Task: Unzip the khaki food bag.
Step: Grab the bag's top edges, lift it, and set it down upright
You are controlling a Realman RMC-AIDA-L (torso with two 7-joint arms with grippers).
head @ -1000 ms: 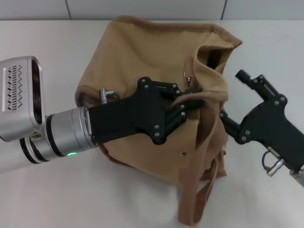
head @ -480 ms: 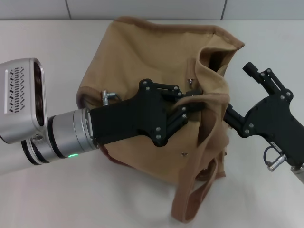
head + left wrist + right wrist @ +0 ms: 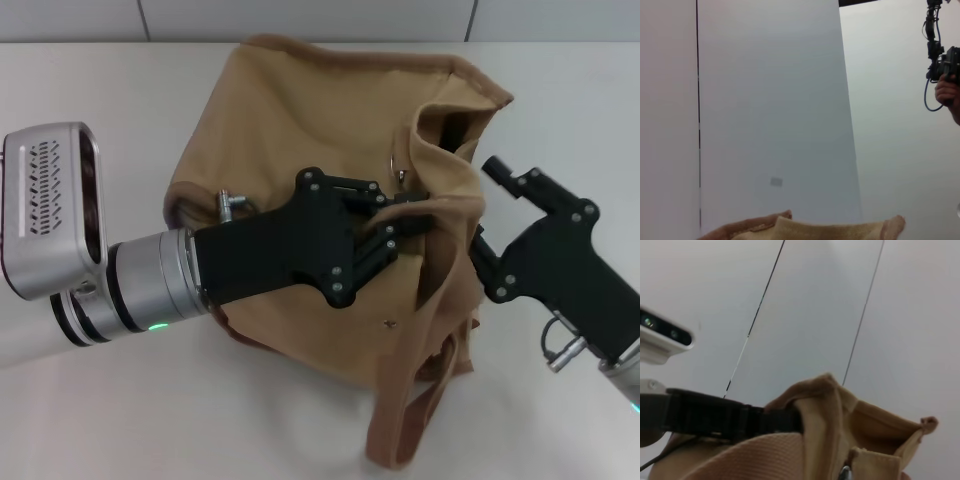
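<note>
Jaws of left gripper [image 3: 408, 212] pinching slumped tan canvas khaki food bag [image 3: 300, 130], right gripper [image 3: 478, 252] jaws hidden, state unclear

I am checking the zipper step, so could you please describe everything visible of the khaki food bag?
The khaki food bag is a boxy tan canvas tote with darker brown edging, standing slumped on the white table. Its top gapes partly open near the right corner, with a silver zipper pull hanging by the opening. One wide strap trails toward the front; a small metal snap shows low down. The left gripper pinches fabric at the opening; the right gripper presses against the bag's right side.
</note>
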